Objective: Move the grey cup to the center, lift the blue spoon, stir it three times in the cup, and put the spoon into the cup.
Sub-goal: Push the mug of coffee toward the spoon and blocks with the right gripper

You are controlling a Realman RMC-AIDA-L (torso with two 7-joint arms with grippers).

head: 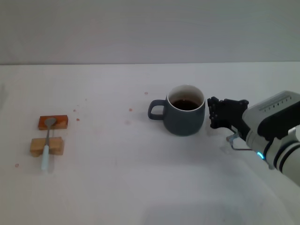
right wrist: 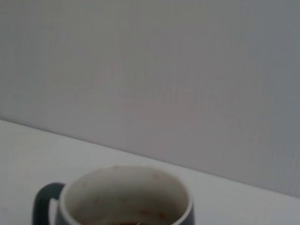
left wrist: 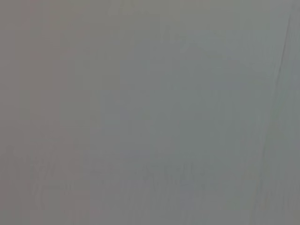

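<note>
Grey cup [head: 185, 116] beside right gripper [head: 218, 112], grip unclear; blue spoon [head: 47, 144] only overhead.

Soft, even light fills the head view, bright enough to wash the white tabletop [head: 140, 187] almost featureless. Shadows are faint: a pale smudge lies beside the rounded dark blue-grey ceramic mug [head: 183, 116] toward the table's right edge, and another under the small wooden blocks [head: 48, 140] near its left edge. Dark liquid in the mug shows a weak sheen. The left wrist view is a dim, flat grey field, possibly defocused. In the right wrist view the mug's cream-lined rim [right wrist: 126, 192] looks soft and blurred.
</note>
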